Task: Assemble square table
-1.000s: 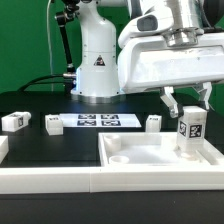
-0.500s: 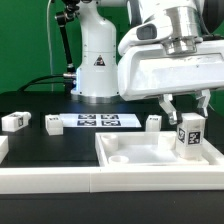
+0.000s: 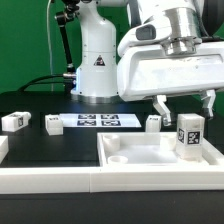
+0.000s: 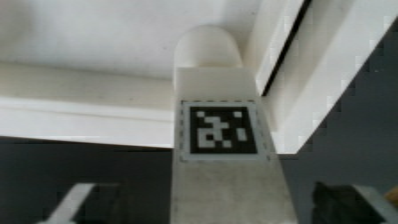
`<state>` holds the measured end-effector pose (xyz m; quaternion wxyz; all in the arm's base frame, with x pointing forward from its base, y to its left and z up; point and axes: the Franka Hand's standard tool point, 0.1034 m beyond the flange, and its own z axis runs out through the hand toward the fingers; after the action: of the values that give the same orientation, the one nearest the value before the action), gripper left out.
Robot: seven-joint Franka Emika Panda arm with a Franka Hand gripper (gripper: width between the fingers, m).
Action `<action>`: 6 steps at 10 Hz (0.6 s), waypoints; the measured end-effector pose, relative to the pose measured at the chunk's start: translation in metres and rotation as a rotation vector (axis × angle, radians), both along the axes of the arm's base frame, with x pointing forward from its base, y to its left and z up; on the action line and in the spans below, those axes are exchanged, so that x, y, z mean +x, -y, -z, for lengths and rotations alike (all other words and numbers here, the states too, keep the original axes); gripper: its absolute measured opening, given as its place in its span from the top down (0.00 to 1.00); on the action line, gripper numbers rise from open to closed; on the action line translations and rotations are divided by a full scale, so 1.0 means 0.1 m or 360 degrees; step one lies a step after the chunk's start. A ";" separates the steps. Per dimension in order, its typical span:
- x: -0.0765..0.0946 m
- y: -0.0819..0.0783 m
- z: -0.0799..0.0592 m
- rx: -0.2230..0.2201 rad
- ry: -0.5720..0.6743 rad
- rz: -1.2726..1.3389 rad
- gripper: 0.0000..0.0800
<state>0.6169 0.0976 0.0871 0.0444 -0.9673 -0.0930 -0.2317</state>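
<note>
The square table top point(image 3: 118, 158), a white tray with a raised rim, lies at the front on the exterior view's right. One white tagged leg point(image 3: 188, 135) stands upright in its near right corner. My gripper point(image 3: 184, 104) hangs just above and around that leg, open, with both fingers point(image 3: 160, 105) clear of its sides. In the wrist view the leg point(image 4: 228, 140) runs down the middle with its tag facing the camera, and my gripper point(image 4: 214, 205) shows a gap on each side. The tray's inner wall point(image 4: 107, 95) lies behind it.
Three more tagged legs point(image 3: 14, 121) point(image 3: 50, 124) point(image 3: 153, 122) lie on the black table behind the tray. The marker board point(image 3: 98, 121) lies flat between them. A long white border wall point(image 3: 50, 182) runs along the front. The arm's base point(image 3: 97, 70) stands at the back.
The jaws have spread apart and let go of the leg, which stays upright in the tray's corner. The hand has barely moved.
</note>
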 end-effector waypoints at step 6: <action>0.00 0.01 -0.04 0.0001 -0.0020 -0.0003 0.19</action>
<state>0.6173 0.0969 0.0907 0.0456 -0.9687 -0.0934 -0.2256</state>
